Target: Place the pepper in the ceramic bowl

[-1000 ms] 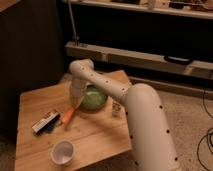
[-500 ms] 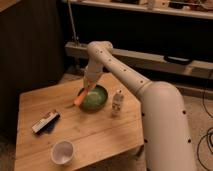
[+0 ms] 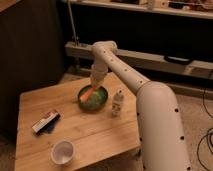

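The pepper is small, slim and orange, and it hangs tilted just below my gripper, which is opening at its upper end. It is over the left part of the ceramic bowl, a round pale-green bowl in the far middle of the wooden table. The pepper's lower tip is close to the bowl's left rim. My white arm reaches in from the lower right, arches up and comes down onto the bowl from behind.
A small white bottle stands just right of the bowl. A flat white, red and dark box lies at the table's left. A white cup stands near the front edge. A dark shelf unit is behind the table.
My gripper has lifted the pepper from the table left of the bowl and carried it right, over the bowl. The arm has swung back and up.
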Robot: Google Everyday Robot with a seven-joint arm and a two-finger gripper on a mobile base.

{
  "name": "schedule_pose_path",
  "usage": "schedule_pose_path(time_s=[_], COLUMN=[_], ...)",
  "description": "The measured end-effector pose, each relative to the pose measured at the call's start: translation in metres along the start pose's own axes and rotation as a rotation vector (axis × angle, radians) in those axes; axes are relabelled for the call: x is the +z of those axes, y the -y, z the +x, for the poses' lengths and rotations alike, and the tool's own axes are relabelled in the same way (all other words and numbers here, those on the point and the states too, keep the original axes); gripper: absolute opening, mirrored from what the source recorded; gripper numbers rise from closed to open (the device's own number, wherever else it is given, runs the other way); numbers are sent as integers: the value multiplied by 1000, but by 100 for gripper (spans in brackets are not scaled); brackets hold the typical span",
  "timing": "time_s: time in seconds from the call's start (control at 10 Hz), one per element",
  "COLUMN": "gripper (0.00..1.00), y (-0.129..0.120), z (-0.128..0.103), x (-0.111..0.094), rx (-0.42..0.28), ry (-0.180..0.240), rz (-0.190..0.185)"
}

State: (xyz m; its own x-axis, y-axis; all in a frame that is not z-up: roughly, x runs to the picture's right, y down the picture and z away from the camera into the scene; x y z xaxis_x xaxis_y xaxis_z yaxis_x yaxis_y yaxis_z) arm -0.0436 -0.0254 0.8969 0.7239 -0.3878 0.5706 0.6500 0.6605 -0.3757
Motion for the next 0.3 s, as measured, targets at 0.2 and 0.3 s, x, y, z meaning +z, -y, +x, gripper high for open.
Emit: schedule_pose_path(time_s=[0.2,0.3], gripper=[63,63], y=[-10,-16], z=[26,36], x=[9,11], rx=[100,142], ry=[-17,-19], rz=[0,6])
